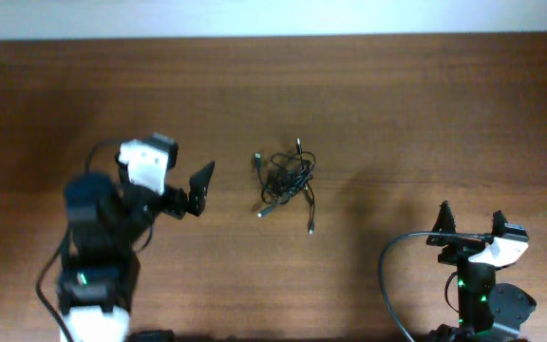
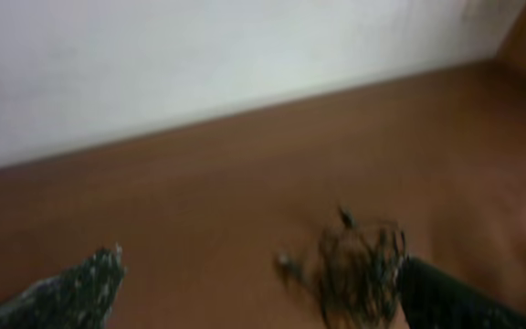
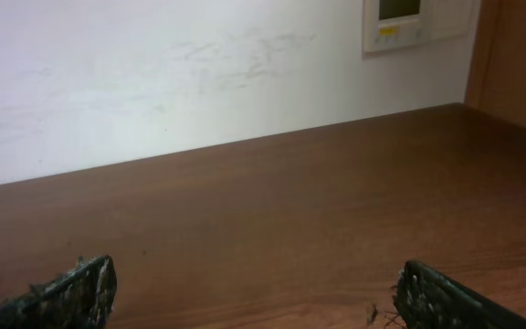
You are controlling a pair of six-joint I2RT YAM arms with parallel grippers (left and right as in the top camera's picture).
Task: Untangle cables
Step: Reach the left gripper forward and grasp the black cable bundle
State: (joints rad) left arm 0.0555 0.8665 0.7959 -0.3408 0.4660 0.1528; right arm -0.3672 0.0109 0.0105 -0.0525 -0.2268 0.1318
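Left gripper (image 1: pixel 198 188), jaws spread wide w/ nothing in them, points across the table (image 1: pixel 397 114) at the cables (image 1: pixel 288 180). These sit as one knotted clump near the table's middle, close ahead of its fingertips, toward the robot's right. In the left wrist view the cables (image 2: pixel 359 274) lie ahead but off-centre, toward the right side of the jaw gap, so the reach prob needs a slight rightward shift. Plug ends (image 1: pixel 310 226) trail toward both the far and near edges. Right gripper (image 1: pixel 470 223), also wide & empty, is well apart by the front edge, aimed at the back wall (image 3: pixel 199 73); left arm is nearer.
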